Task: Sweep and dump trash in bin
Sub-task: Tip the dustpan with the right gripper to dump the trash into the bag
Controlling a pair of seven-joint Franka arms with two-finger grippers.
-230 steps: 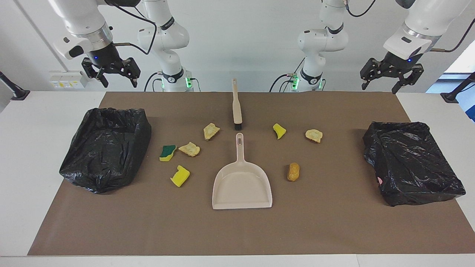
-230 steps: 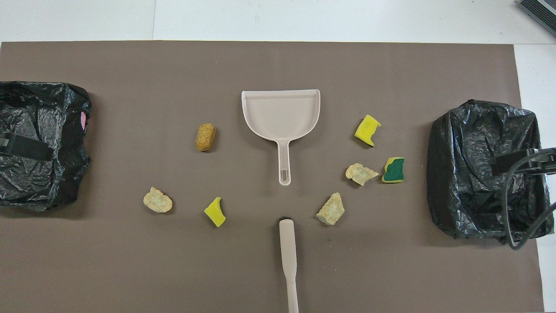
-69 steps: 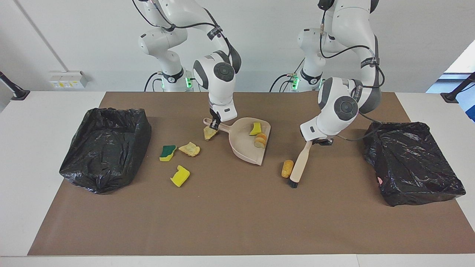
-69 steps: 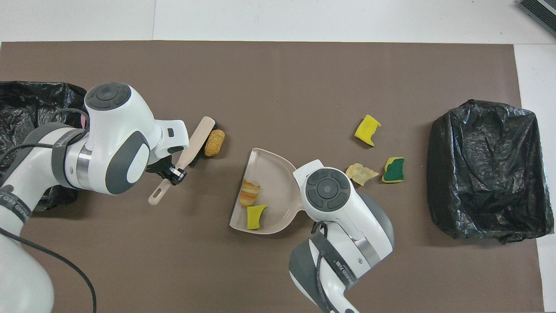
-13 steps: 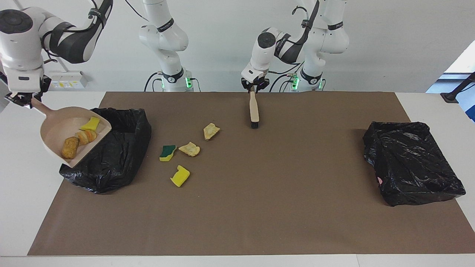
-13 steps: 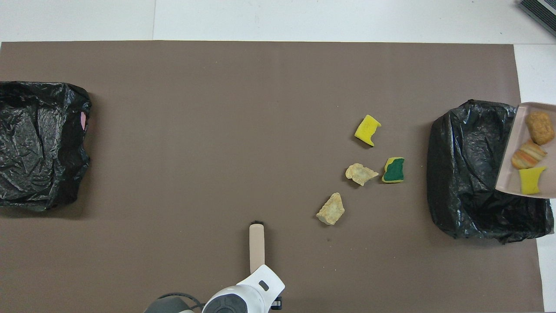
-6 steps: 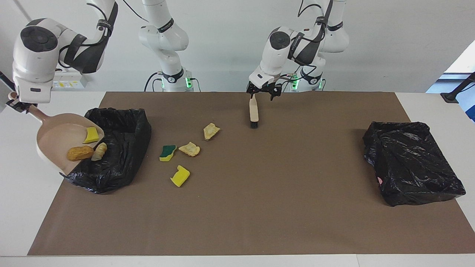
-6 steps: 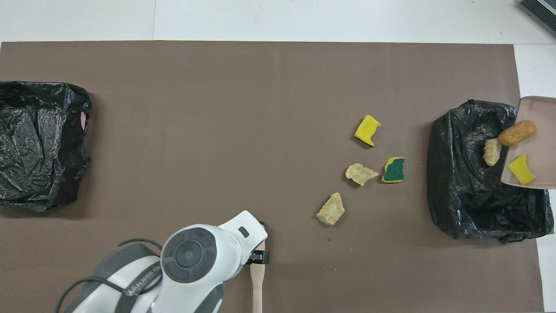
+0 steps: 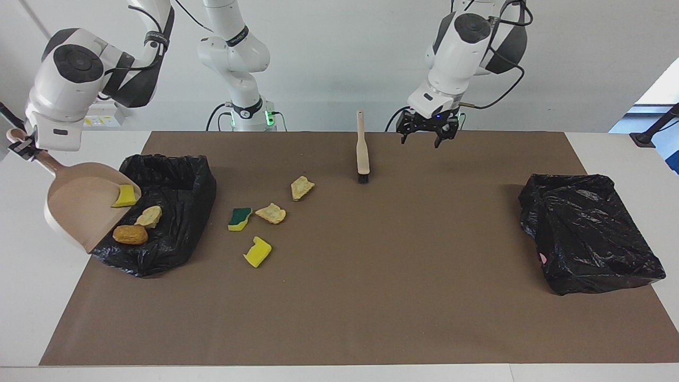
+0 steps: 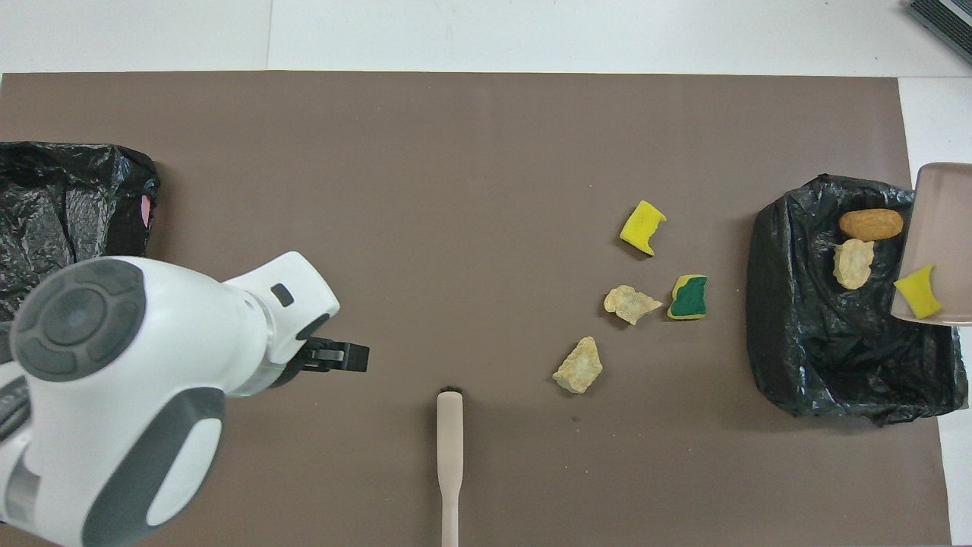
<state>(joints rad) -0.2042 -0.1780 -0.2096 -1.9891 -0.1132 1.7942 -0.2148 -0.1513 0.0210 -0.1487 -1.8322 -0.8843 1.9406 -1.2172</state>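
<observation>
Since half a second ago the roll [image 9: 130,234] and bread chunk [image 9: 148,216] have dropped into the bin [image 9: 175,175] at frame left; right gripper [image 9: 21,147] clamps the tilted dustpan [image 9: 79,209] — left gripper [image 9: 426,139], upper centre, gapes empty.

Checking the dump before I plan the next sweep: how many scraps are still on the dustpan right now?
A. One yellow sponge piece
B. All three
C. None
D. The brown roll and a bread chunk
A: only the yellow sponge piece sits at the tilted dustpan's lip, while the brown roll and a bread chunk already lie in the bin.
</observation>
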